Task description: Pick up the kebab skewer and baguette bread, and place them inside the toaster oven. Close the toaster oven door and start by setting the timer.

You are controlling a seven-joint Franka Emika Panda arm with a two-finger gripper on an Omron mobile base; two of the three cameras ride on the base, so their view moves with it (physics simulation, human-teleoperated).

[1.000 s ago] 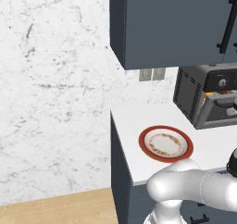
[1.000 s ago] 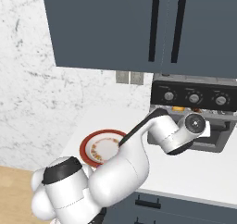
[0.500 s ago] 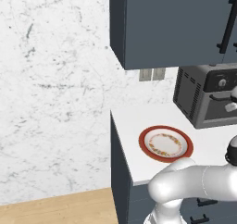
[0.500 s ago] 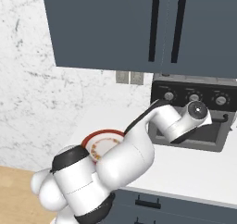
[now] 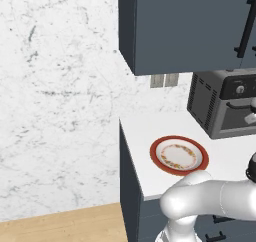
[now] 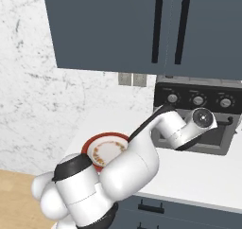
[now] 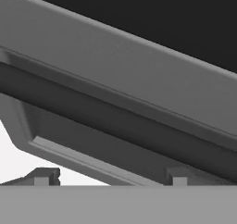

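1. Toaster oven (image 5: 223, 107) at the far right of the white tabletop (image 5: 144, 131), against the marble wall, under dark blue wall cabinets (image 5: 190, 26).
2. Perforated vented side of the oven facing left; black control strip with three knobs (image 6: 198, 100) across the top front.
3. Toaster oven door (image 6: 215, 134) at the front of the oven, black bar handle (image 5: 240, 105) across it; hard to tell whether fully shut.
4. Red-rimmed plate (image 5: 179, 156) with a patterned centre on the tabletop, left of and nearer than the oven, apart from it.
5. White arm reaching from the near side across the tabletop, wrist (image 6: 203, 118) right in front of the oven door.
6. End effector (image 7: 110, 177) wide open, its two dark fingertips (image 7: 42, 176) well apart with nothing gripped between them.
7. Seen from the hand, very close up against the door: grey frame (image 7: 115, 75) slanting across, dark window (image 7: 162, 15) below it.
8. Double wall outlet (image 5: 164, 80) on the marble just left of the oven.
9. Wooden floor (image 5: 65, 226) at the near left, below the tabletop's dark cabinet front.
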